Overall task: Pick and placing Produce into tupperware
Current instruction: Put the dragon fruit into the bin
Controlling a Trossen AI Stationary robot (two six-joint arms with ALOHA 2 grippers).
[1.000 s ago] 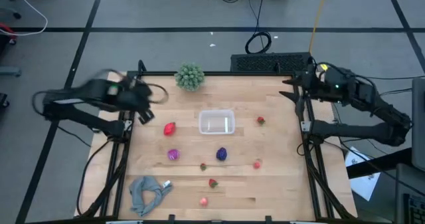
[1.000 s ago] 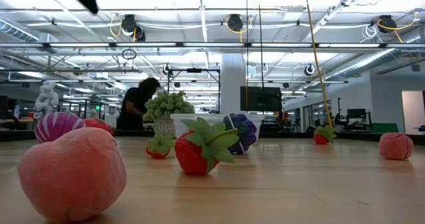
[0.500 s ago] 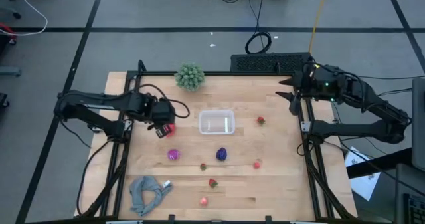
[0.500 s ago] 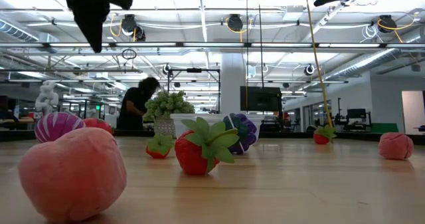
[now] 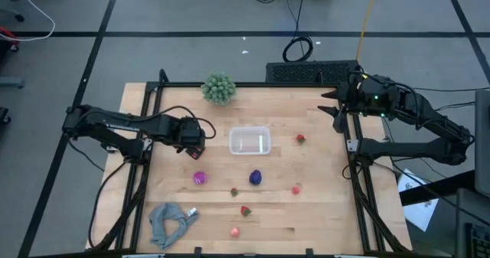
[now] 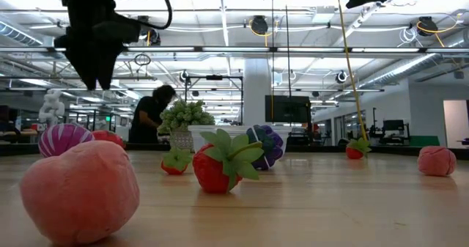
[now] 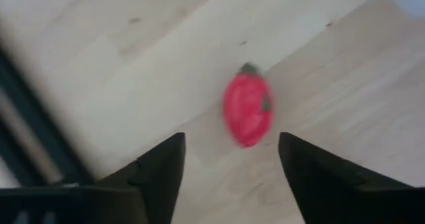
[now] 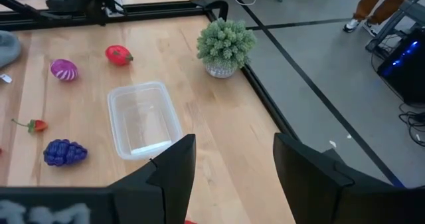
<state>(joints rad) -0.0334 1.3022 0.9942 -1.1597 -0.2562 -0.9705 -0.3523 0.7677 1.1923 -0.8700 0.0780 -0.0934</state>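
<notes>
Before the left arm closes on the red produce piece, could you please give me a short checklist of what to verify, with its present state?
1. Left gripper fingers apart: ok.
2. Red toy produce piece with a green stem lined up with the gap between the fingers: ok in the left wrist view.
3. Fingers low enough to grip it: not yet; the low view shows the gripper high above the wooden table.
4. Clear rounded-rectangular plastic container empty and upright: ok.
5. Right gripper out of the way at the table's far right corner, fingers apart and empty: ok.
</notes>
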